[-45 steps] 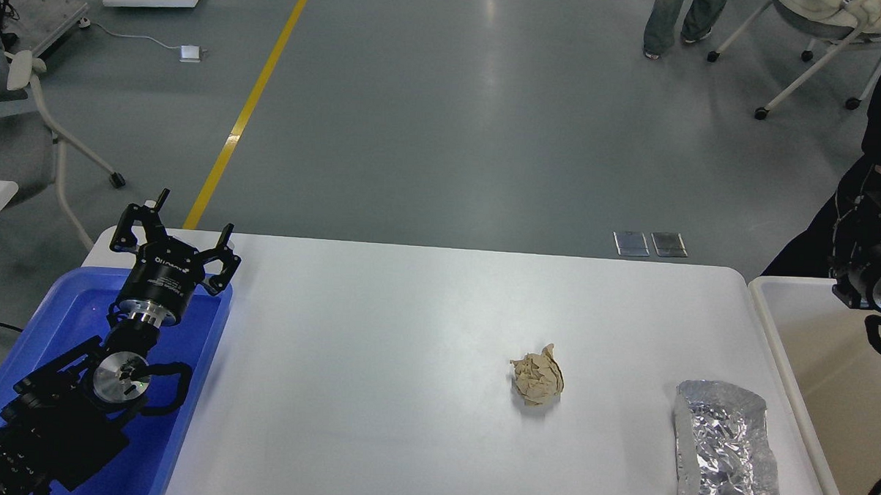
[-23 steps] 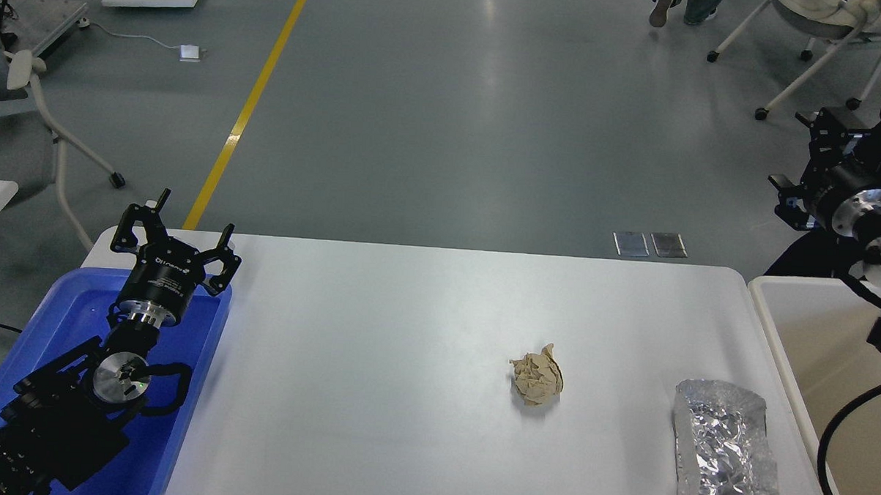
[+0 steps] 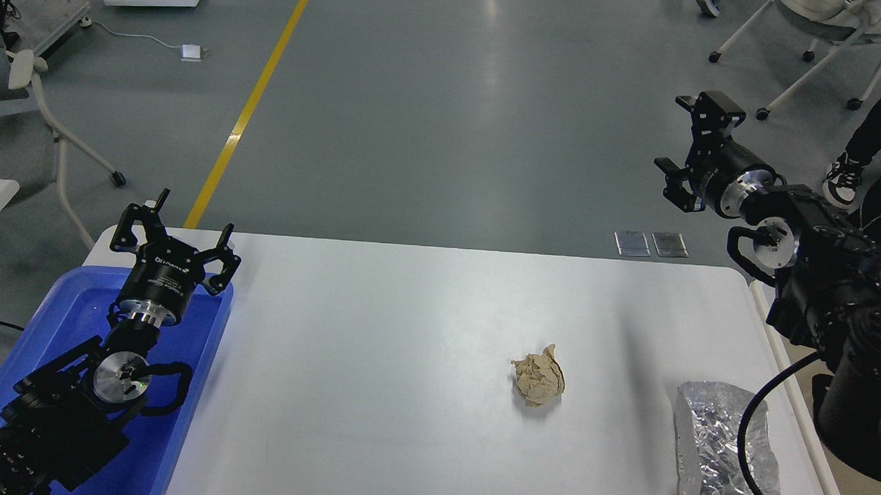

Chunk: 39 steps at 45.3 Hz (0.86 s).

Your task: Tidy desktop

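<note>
Head view: the white desktop [image 3: 378, 362] fills the lower middle, rounded far corners visible. On it, right of centre, a crumpled beige paper ball [image 3: 538, 380]; well to its right, near the right edge, a crinkled foil piece [image 3: 712, 447], partly crossed by a black cable of the right arm.

Left gripper [image 3: 171, 232] sits over the far end of the blue tray [image 3: 49, 322] at the desktop's left side, fingers spread apart, nothing between them. Arm comes in from the lower left over the tray.

Right gripper [image 3: 697, 150] is raised above the floor beyond the desktop's far right corner, fingers parted, holding nothing, well apart from the paper ball and foil. Its arm runs down along the right edge over a beige bin [image 3: 765, 303], only a sliver of rim showing.

Background: grey floor with a yellow line [image 3: 251, 102], two metal floor plates [image 3: 651, 244] just beyond the desktop's far edge, chair legs on castors at top right.
</note>
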Available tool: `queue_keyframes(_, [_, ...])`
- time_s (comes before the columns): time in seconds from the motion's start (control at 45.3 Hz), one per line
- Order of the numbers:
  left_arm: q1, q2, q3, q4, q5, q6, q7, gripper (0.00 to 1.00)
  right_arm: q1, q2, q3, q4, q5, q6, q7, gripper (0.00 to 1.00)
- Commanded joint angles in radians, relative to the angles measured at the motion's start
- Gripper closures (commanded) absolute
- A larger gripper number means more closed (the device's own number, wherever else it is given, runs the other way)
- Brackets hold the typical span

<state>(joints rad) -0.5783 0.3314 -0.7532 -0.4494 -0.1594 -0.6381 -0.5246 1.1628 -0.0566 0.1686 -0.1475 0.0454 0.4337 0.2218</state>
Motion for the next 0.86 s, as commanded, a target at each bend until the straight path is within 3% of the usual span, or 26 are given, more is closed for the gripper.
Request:
queue_keyframes(0.0, [0.000, 0.000, 0.000, 0.000, 0.000, 0.000, 0.000, 0.00, -0.011, 0.038, 0.000, 0.000, 0.002, -0.001, 0.001, 0.00])
queue_keyframes(0.463, [0.000, 0.000, 0.000, 0.000, 0.000, 0.000, 0.000, 0.00, -0.178, -0.012, 0.135, 0.006, 0.034, 0.028, 0.053, 0.00])
queue_keyframes(0.838, [0.000, 0.000, 0.000, 0.000, 0.000, 0.000, 0.000, 0.00, -0.199, -0.066, 0.150, 0.000, 0.034, 0.019, 0.053, 0.01])
